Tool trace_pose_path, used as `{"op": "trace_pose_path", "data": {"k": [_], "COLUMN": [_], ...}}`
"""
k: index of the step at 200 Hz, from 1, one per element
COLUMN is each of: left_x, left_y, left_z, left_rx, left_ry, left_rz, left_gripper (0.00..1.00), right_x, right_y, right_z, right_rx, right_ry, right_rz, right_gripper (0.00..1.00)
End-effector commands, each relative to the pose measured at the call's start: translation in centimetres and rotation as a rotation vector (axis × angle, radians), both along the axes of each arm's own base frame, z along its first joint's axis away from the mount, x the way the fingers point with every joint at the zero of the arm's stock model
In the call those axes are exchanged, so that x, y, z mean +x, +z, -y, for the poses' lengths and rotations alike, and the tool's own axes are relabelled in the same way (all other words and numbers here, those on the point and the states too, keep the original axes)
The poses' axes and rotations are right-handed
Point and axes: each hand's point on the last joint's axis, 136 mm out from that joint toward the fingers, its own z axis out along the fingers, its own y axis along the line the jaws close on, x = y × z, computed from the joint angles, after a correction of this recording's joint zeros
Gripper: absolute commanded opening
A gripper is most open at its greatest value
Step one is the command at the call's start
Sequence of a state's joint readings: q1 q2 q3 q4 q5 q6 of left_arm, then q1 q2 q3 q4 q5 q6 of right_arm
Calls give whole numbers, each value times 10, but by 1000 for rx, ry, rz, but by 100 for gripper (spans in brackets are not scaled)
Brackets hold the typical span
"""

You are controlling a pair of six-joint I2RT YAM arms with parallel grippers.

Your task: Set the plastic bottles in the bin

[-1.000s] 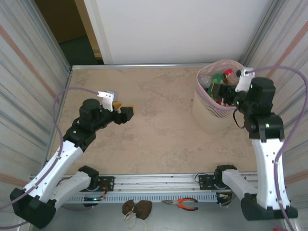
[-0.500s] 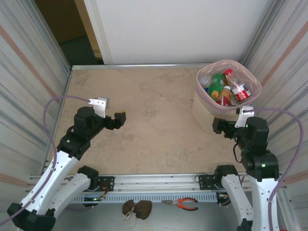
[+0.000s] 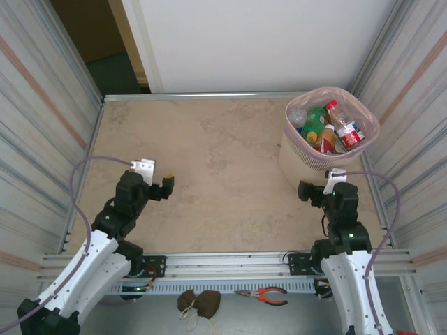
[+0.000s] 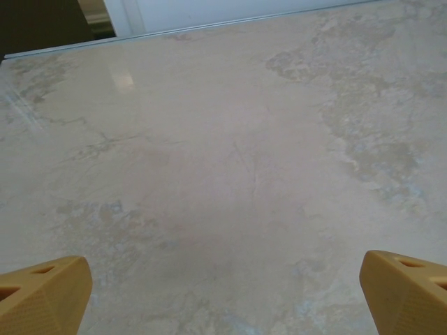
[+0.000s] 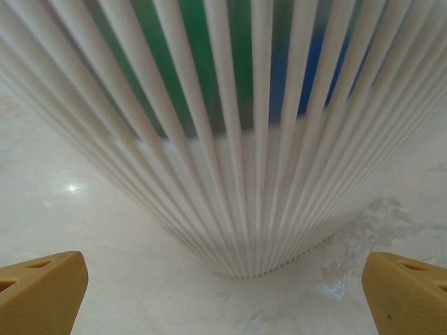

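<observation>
The bin stands at the far right corner of the marble-patterned table, close to the right wall, with its pink liner folded over the rim. The plastic bottles lie heaped inside it. Among them are a clear bottle with a red label and red cap, a green bottle, an amber one with an orange label and a pale clear one.

The right gripper sits low, just in front of the bin's near wall, pointing left and away from the base. In the right wrist view its yellow fingers stand wide apart at the bottom corners with nothing between them. The bin's slatted wall rises close ahead, with green and blue showing through the slits.

The left gripper is drawn back on the left side of the table, well apart from the bin. Its yellow fingers are likewise spread wide and hold nothing, over bare tabletop.

On the ledge in front of the arm bases lie orange-handled pliers and a brown lump with a string.
</observation>
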State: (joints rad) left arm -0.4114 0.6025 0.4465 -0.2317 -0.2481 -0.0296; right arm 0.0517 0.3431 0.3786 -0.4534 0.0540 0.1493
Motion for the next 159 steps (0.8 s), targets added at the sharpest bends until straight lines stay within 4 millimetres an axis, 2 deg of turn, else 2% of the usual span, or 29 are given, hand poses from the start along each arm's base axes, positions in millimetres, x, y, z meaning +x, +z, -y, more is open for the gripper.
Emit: {"op": "trace_pose_path", "data": {"k": [1, 22, 47, 89, 151, 159], "left_x": [8, 11, 20, 47, 106, 112], "left_y": [4, -6, -19, -49, -48, -53], "left_z": [-15, -24, -29, -45, -48, -50], "left_rx": [69, 128, 175, 62, 43, 10], "left_ry": [62, 97, 118, 140, 86, 94], "left_rz": [82, 94, 122, 110, 168, 133], "left_gripper": [99, 99, 99, 99, 99, 99], "right_x": [22, 33, 47, 71, 119, 126], "right_y": [16, -2, -7, -20, -33, -33], "right_z": [6, 13, 18, 26, 36, 38], "right_rx": [-1, -49, -93, -97, -40, -14], "right_ry": [-42, -68, -83, -83, -81, -92], "right_rz": [163, 165, 222, 223, 219, 219], "right_gripper": [99, 99, 99, 99, 99, 99]}}
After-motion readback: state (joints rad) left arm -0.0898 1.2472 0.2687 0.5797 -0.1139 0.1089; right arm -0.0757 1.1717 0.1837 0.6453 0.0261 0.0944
